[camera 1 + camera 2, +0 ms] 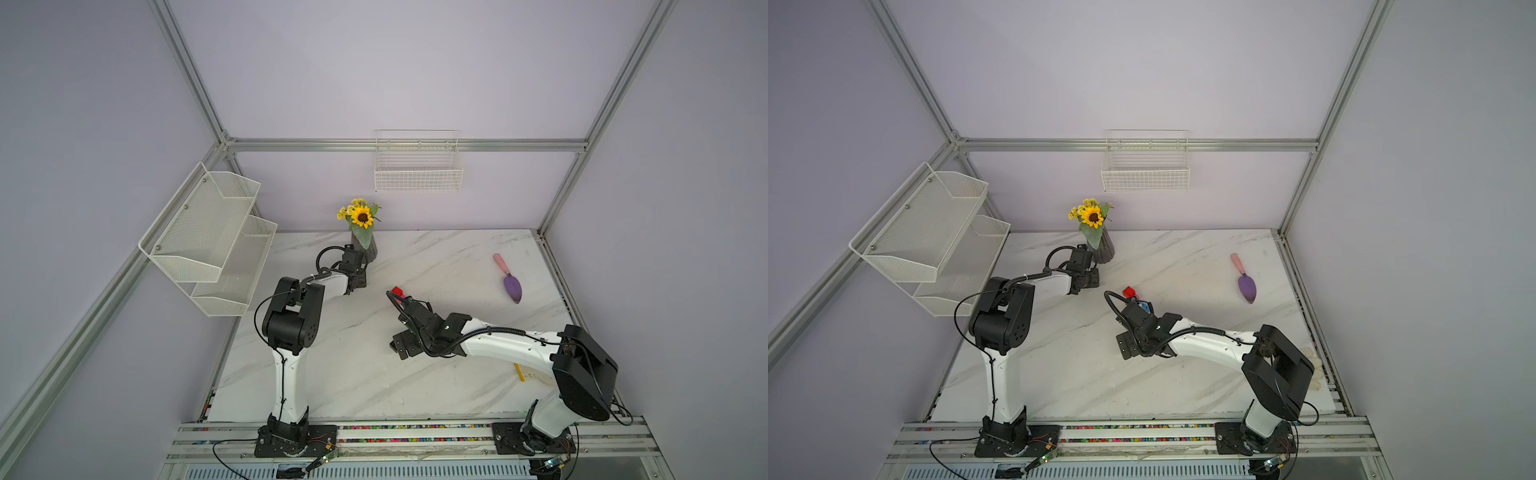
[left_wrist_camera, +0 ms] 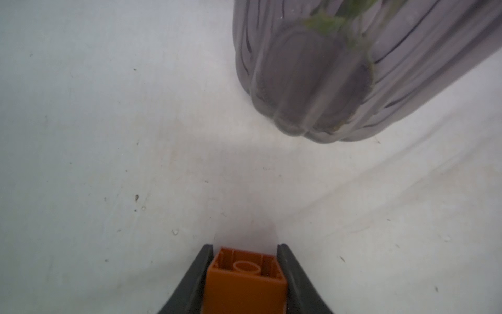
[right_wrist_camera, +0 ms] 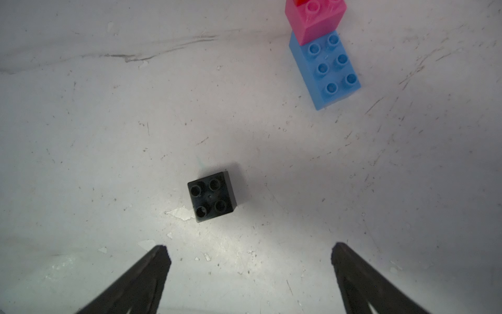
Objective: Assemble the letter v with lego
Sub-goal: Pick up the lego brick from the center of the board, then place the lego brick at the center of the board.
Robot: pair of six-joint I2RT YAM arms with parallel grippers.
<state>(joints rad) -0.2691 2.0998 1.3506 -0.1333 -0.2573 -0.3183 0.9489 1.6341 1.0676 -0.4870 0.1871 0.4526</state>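
Left claw point(image 2: 245, 247): clamped on the orange brick point(image 2: 244, 285), hollow underside showing, beside the vase point(image 2: 326, 81) at far centre-left.
Right claw point(image 3: 250, 246): jaws spread wide and empty, above the black brick point(image 3: 211, 196) at mid-table.
Partial V: blue brick point(image 3: 330, 72) lies flat on the table point(image 1: 332, 374), with the pink brick point(image 3: 315, 19) on its far end and the red brick point(image 1: 1130, 291) above.
Black brick: studs up, apart from blue on its near side, slightly skewed to the jaws.
Advice: square the wrist to black's flat walls, descend straight, then close.

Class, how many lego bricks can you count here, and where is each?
5: orange brick in the left gripper; black brick alone on the table; pink brick atop the blue brick's end; red brick adjoining pink.
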